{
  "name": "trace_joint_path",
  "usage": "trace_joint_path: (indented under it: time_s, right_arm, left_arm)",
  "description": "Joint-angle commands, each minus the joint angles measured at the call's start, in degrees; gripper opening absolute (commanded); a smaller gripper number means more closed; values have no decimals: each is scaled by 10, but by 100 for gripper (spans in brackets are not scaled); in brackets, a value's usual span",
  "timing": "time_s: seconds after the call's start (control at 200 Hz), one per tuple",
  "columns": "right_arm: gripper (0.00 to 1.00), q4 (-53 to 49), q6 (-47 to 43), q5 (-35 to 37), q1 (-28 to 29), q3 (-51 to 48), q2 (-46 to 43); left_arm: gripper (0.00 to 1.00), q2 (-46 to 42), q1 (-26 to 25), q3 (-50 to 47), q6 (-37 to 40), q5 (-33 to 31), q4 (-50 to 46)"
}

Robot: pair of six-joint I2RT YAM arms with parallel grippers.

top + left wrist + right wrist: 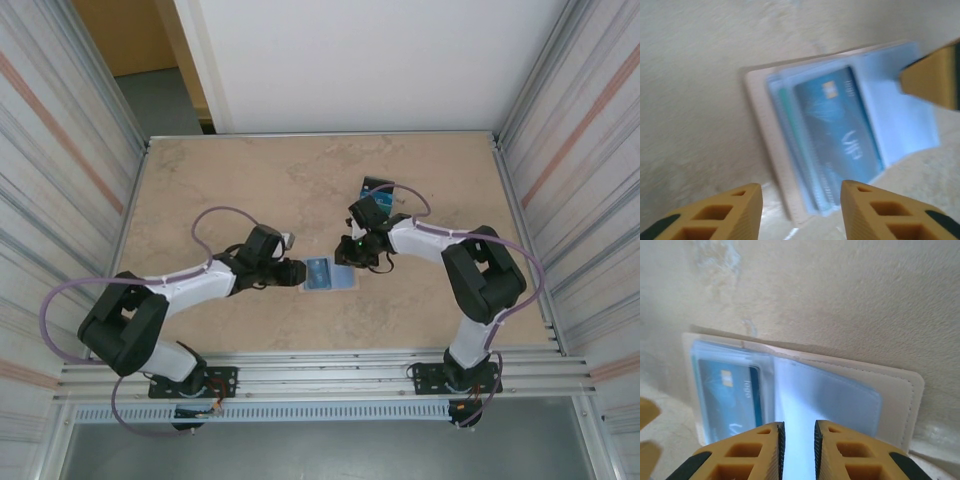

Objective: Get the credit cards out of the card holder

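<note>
The beige card holder (328, 273) lies spread open on the table between both arms, its light blue inside facing up. A blue credit card (840, 135) with a gold chip sits in the left half, with the edges of teal cards stacked beside it. My left gripper (801, 200) is open, its fingers straddling the holder's near corner without touching a card. My right gripper (799, 427) hovers low over the pale blue sleeve of the right half (840, 395), jaws a narrow gap apart with nothing clearly between them. One of its fingers (932, 75) shows over that sleeve.
A small dark-edged box (378, 187) with blue-green contents sits behind the right gripper. Corrugated metal walls (70, 150) close in both sides of the marbled tabletop (230, 180). A rail (320, 375) runs along the near edge.
</note>
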Motion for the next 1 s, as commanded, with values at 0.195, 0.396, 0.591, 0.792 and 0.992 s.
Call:
trace_joint_path:
  time_s: [0.195, 0.396, 0.591, 0.792, 0.992]
  right_arm:
    - [23, 23, 41, -10, 30, -6, -37]
    - [22, 46, 57, -42, 33, -17, -19]
    - [21, 64, 62, -67, 32, -26, 1]
    - [23, 63, 61, -65, 30, -27, 17]
    - [24, 70, 62, -77, 27, -29, 37]
  left_arm:
    - [38, 0, -13, -27, -50, -31, 99]
    - [33, 24, -14, -25, -54, -17, 128]
    - [30, 53, -15, -10, -52, 0, 144]
    - [28, 73, -15, -4, -50, 1, 137]
    - [26, 87, -15, 2, -46, 7, 132]
